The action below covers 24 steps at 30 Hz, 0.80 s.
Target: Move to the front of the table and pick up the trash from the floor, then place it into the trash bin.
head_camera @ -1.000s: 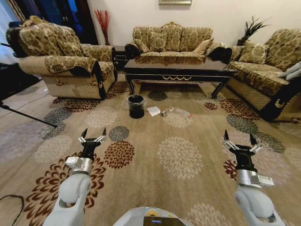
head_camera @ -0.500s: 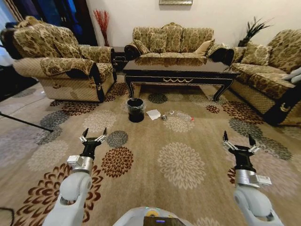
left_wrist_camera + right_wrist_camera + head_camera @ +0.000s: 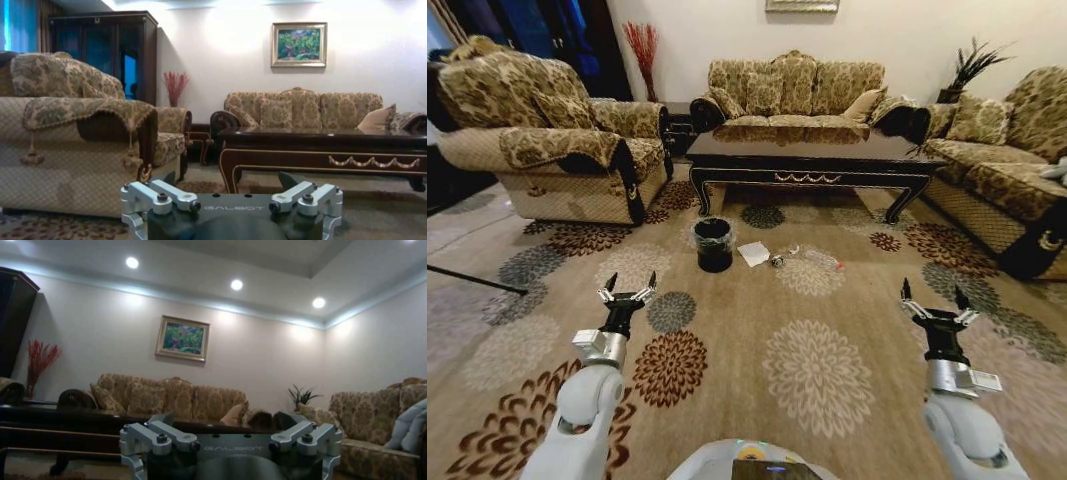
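Head view first: the table [image 3: 812, 160] sits across the room, dark and glossy, gold scrollwork along its front edge, with a sofa [image 3: 792, 92] behind it against the wall and an armchair [image 3: 547, 135] off to the left. In front of the table, on the floor [image 3: 812, 360] with its big flower medallions, stands the trash bin [image 3: 714, 245], black, clear liner bunched round the rim. Just to the right of the bin lies the trash: a crumpled white paper sheet [image 3: 753, 253], then a tiny dark-and-silver round object [image 3: 776, 261], then a clear plastic bottle [image 3: 819, 258] lying on its side. All three are close together, apart from the bin, none of them touched.

Both arms are held low and forward, well short of the litter. The left gripper [image 3: 627, 288] hovers over the carpet on the left, fingers spread wide, nothing between them. The right gripper [image 3: 930, 298] mirrors it on the right, fingers equally wide and empty.

Left wrist view looks across at the table's front edge and the armchair; the right wrist view looks up at the wall with a framed painting [image 3: 182, 338].
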Available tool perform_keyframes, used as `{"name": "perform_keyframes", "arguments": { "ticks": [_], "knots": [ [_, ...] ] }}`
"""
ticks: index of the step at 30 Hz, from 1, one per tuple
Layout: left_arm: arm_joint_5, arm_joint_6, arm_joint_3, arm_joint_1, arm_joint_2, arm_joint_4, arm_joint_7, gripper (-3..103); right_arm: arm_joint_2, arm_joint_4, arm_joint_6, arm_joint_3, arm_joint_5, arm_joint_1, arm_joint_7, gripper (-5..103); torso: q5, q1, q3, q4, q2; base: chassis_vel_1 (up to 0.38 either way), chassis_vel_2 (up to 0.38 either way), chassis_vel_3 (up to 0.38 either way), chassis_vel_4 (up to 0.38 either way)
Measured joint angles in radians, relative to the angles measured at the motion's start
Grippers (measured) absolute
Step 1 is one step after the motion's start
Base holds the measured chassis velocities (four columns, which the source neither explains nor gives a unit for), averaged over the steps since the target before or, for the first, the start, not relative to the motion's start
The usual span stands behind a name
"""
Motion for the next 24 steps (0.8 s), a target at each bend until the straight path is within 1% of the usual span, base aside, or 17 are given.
{"name": "perform_keyframes", "arguments": {
  "ticks": [6,9,24],
  "knots": [
    [0.0,0.001,0.001,0.001,-0.001,0.0,0.001,100,0.001,0.0,0.0,0.0,0.001,0.001,0.0,100,-0.0006,0.0,0.0,-0.0004,0.0,-0.187,0.18,0.174,-0.189],
    [-0.001,0.001,-0.001,0.001,0.001,0.0,0.001,100,0.004,0.0,0.0,0.0,0.001,0.0,0.0,100,-0.0002,0.0,0.0,-0.0001,0.0,-0.185,0.194,0.186,-0.198],
    [-0.002,0.0,-0.006,0.005,-0.001,-0.009,0.003,100,0.006,0.003,0.001,0.002,0.0,-0.003,0.0,100,-0.0004,0.0,0.0,-0.0003,0.0,-0.183,0.188,0.186,-0.182]
  ]
}}
